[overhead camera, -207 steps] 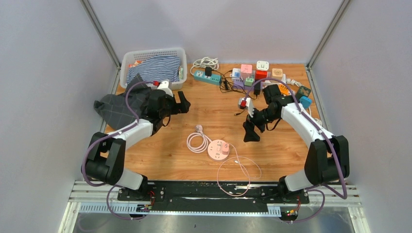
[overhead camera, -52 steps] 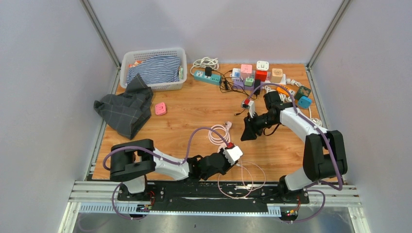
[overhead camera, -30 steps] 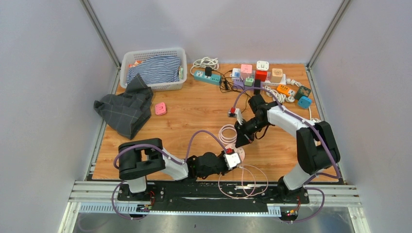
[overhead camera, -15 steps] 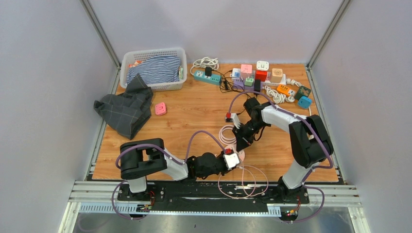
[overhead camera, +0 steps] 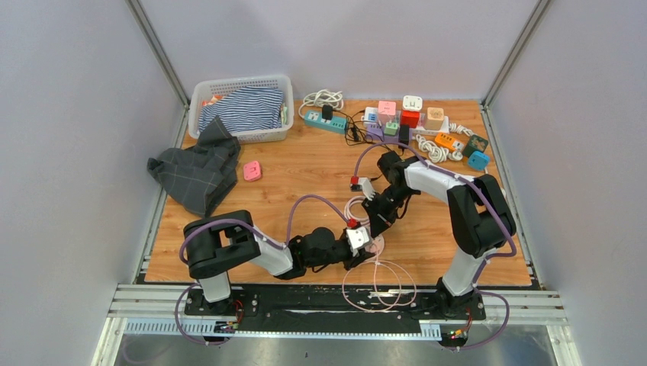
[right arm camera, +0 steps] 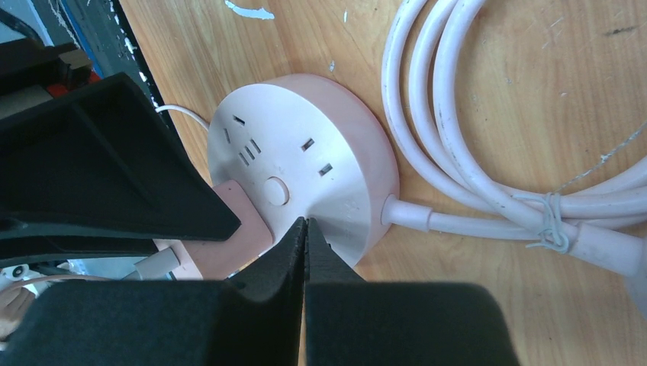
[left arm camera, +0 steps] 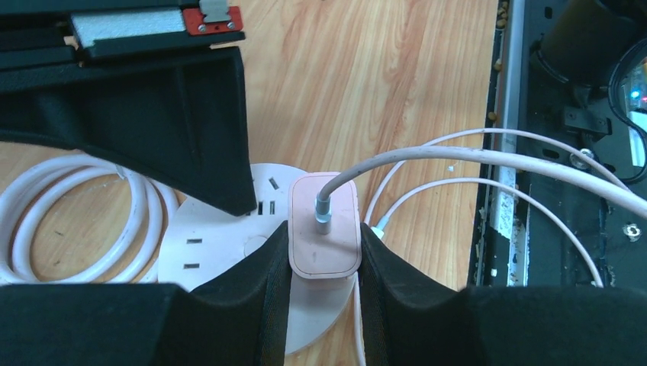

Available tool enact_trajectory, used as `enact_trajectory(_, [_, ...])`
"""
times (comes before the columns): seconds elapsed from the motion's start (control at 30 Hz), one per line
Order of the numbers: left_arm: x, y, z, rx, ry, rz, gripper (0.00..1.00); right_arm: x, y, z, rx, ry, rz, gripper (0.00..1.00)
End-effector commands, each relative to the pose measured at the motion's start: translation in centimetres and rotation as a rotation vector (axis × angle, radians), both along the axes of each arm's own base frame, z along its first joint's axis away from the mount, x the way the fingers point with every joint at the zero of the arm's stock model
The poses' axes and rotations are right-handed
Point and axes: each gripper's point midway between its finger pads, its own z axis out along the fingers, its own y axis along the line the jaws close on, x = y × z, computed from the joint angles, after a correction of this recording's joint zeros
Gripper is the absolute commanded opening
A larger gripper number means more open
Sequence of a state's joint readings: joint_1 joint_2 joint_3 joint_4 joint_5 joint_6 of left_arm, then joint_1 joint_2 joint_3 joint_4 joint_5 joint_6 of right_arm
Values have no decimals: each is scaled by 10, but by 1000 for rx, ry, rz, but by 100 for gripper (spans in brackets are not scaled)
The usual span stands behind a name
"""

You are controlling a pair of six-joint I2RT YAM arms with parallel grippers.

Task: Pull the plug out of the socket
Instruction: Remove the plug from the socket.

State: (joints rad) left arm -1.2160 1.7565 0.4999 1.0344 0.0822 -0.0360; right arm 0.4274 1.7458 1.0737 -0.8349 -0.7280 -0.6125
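Observation:
A round pink-and-white socket (left arm camera: 216, 252) lies on the wooden table near its front edge. A flat pink plug (left arm camera: 324, 232) with a grey cable stub sits in its top face. My left gripper (left arm camera: 324, 255) is shut on the plug, one black finger against each long side. My right gripper (right arm camera: 305, 223) is shut, and its joined tips press on the socket's top face (right arm camera: 305, 164) beside the round button. In the top view both grippers meet over the socket (overhead camera: 377, 244), the left gripper (overhead camera: 365, 239) from the left and the right gripper (overhead camera: 375, 226) from behind.
The socket's thick white cord (right arm camera: 473, 130) lies coiled just behind it. The plug's thin pale cable (left arm camera: 458, 156) loops toward the metal rail (left arm camera: 534, 152) at the table's front. Farther off are a basket of striped cloth (overhead camera: 240, 103), a dark cloth (overhead camera: 194, 171) and several power strips and cube adapters (overhead camera: 412, 118).
The right gripper has come down and forward until its shut tips rest on the socket. The left gripper has come over to the socket and closed on the plug.

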Motion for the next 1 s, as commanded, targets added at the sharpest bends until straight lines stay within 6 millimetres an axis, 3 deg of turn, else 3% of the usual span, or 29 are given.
enact_trajectory(0.0, [-9, 9, -28, 171, -68, -16, 0, 7, -20, -30, -156, -44, 35, 1])
enact_trajectory(0.17, [-7, 4, -26, 199, -47, 22, 0, 7, -21, -31, -168, -46, 36, 0])
enact_trajectory(0.37, [-13, -3, -10, 77, 192, -12, 0, 8, -22, -32, -176, -46, 35, 0])
enact_trajectory(0.53, [-5, 3, -16, 142, 37, 32, 0, 8, -24, -33, -185, -46, 34, 0])
enact_trajectory(0.67, [-10, 3, -15, 197, -85, 35, 0, 8, -24, -34, -189, -43, 37, 1])
enact_trajectory(0.73, [-10, 2, -15, 182, -41, 47, 0, 7, -24, -35, -191, -39, 39, 0])
enact_trajectory(0.87, [-9, -5, -12, 88, 220, 31, 0, 7, -24, -34, -193, -38, 41, 0])
enact_trajectory(0.97, [-9, -6, -7, 56, 236, 33, 0, 7, -24, -35, -194, -38, 41, 1])
